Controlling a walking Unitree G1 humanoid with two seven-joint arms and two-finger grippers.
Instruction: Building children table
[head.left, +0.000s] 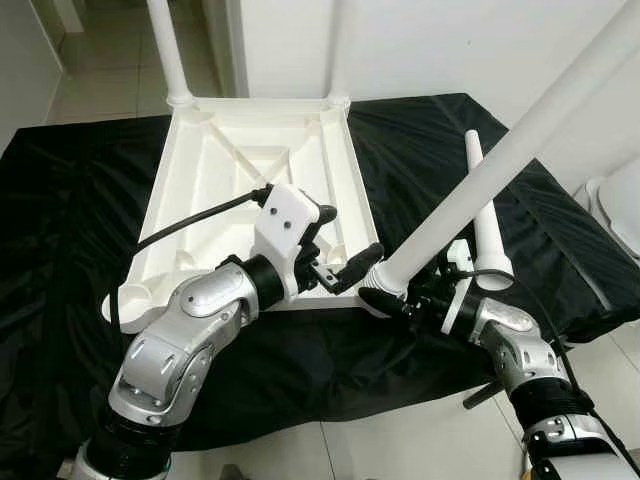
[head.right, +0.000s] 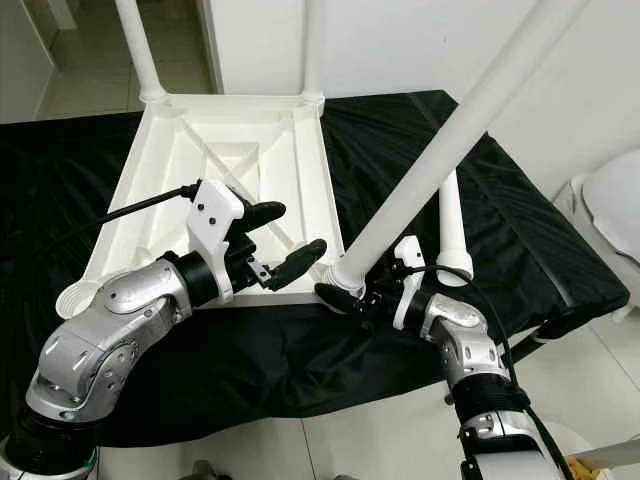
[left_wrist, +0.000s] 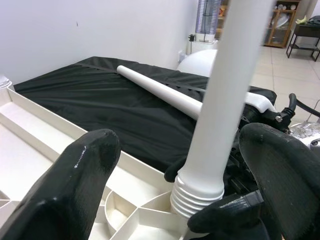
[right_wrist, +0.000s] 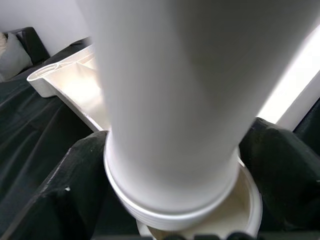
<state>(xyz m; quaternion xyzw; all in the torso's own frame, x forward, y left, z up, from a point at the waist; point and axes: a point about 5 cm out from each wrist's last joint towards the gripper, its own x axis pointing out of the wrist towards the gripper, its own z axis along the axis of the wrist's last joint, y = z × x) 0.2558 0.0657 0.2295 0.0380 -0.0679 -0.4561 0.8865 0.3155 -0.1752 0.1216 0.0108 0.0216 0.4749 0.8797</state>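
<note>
The white table top (head.left: 230, 170) lies upside down on a black cloth. Two white legs (head.right: 135, 45) (head.right: 313, 50) stand in its far corners. My right gripper (head.left: 385, 292) is shut on a third white leg (head.left: 480, 170), which leans up to the right. That leg's threaded end (right_wrist: 170, 200) rests at the near right corner socket (right_wrist: 247, 197). My left gripper (head.left: 345, 240) hovers open over that same corner, both fingers to the left of the leg's base (left_wrist: 197, 192), not touching it. A fourth leg (head.left: 485, 220) lies loose on the cloth further right.
The black cloth (head.left: 60, 220) covers the whole work table and hangs over its front edge. A round white object (head.left: 620, 200) stands off the table's right end. A white wall rises behind, with tiled floor at the far left and in front.
</note>
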